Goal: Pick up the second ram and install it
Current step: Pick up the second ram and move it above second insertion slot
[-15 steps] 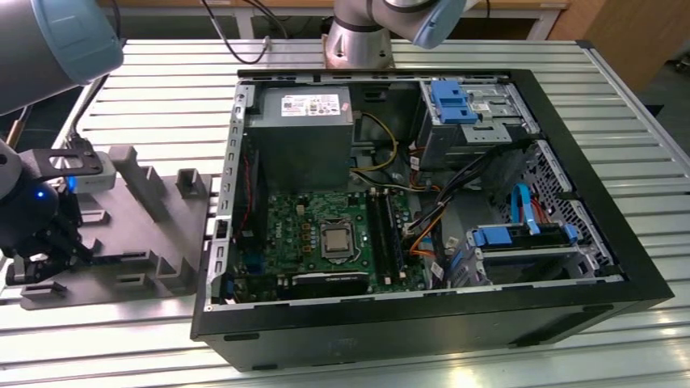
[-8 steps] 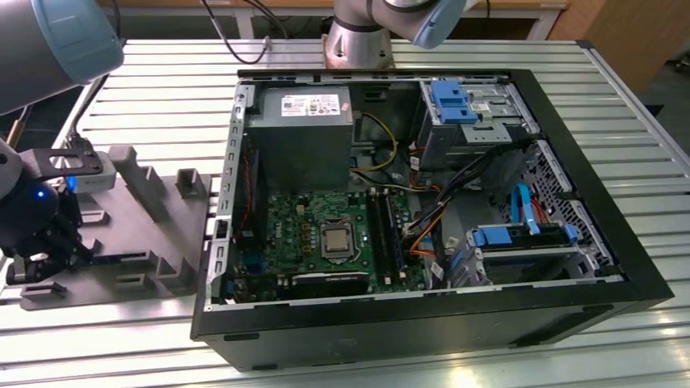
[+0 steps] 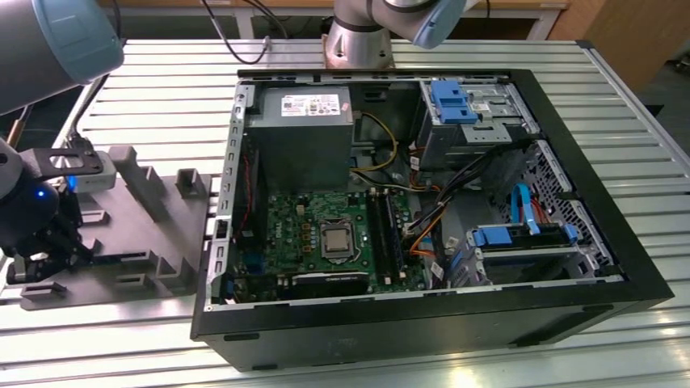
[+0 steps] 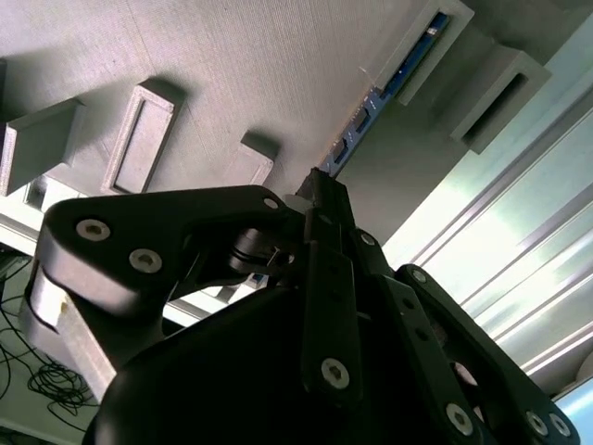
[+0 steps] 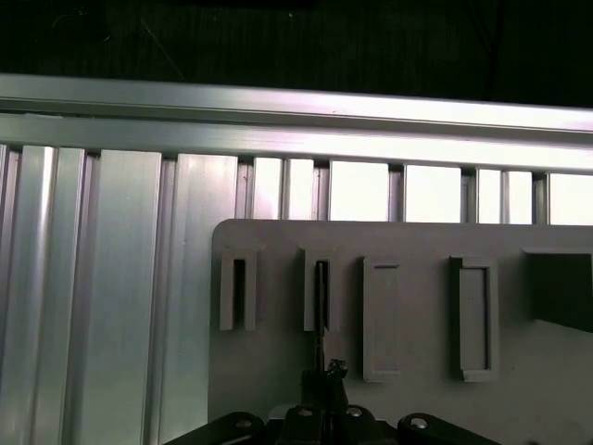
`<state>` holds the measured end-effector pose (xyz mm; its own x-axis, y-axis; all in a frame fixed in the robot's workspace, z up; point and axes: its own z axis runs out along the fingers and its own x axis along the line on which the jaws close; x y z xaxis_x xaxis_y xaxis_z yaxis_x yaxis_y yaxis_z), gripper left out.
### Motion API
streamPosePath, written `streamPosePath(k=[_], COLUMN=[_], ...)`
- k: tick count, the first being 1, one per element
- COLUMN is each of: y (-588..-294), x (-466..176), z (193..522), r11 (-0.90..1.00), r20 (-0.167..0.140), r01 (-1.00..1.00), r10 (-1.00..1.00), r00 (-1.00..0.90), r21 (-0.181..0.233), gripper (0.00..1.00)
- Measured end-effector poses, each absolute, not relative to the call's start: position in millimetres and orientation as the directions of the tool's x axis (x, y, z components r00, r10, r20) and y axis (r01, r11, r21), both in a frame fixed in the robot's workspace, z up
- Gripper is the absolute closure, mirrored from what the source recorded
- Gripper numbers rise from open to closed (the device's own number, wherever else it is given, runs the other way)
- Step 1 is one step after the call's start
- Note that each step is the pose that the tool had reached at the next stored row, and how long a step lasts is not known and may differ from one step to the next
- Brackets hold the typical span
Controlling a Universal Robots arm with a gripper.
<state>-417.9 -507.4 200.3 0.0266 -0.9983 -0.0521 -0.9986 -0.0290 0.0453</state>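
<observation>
The second ram [image 4: 394, 79] is a thin dark stick with a blue-green edge. It stands on edge in a narrow slot of the grey plastic tray [image 4: 232, 65]. In the first wrist view the ram [image 5: 321, 292] shows edge-on as a thin dark line in the second slot of the tray [image 5: 417, 241]. My gripper [image 4: 320, 190] has its black fingers drawn together at the stick's near end, and its tips [image 5: 324, 373] meet on that line. In the exterior view the gripper [image 3: 44, 242] hangs over the tray's [image 3: 140, 210] end at the exterior view's left.
An open computer case [image 3: 603, 267] lies at the exterior view's right, with a green motherboard [image 3: 302, 234] and long black slots [image 3: 384, 234] inside. Cables, blue drive brackets and a power supply [image 3: 302, 121] crowd it. The ribbed aluminium table [image 3: 161, 89] lies beneath everything.
</observation>
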Motion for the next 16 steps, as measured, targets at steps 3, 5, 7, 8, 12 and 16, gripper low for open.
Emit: streamPosePath(k=[3,5,7,8,12,16], y=[-507.2,-507.2,-507.2,-507.2,-507.2,-507.2], x=[-417.9,-418.0,-418.0,-417.9,-418.0,-418.0], z=[201.6,202.8,204.3,204.8,207.3,210.2], r11=[-0.029,-0.029,-0.029,-0.029,-0.029,-0.029], r20=[-0.052,-0.052,-0.052,-0.052,-0.052,-0.052], r01=[-0.999,-0.999,-0.999,-0.999,-0.999,-0.999], r10=[-0.998,-0.998,-0.998,-0.998,-0.998,-0.998], r00=[0.027,0.027,0.027,0.027,0.027,0.027], r21=[0.045,0.045,0.045,0.045,0.045,0.045], gripper=[0.88,0.88,0.88,0.88,0.88,0.88])
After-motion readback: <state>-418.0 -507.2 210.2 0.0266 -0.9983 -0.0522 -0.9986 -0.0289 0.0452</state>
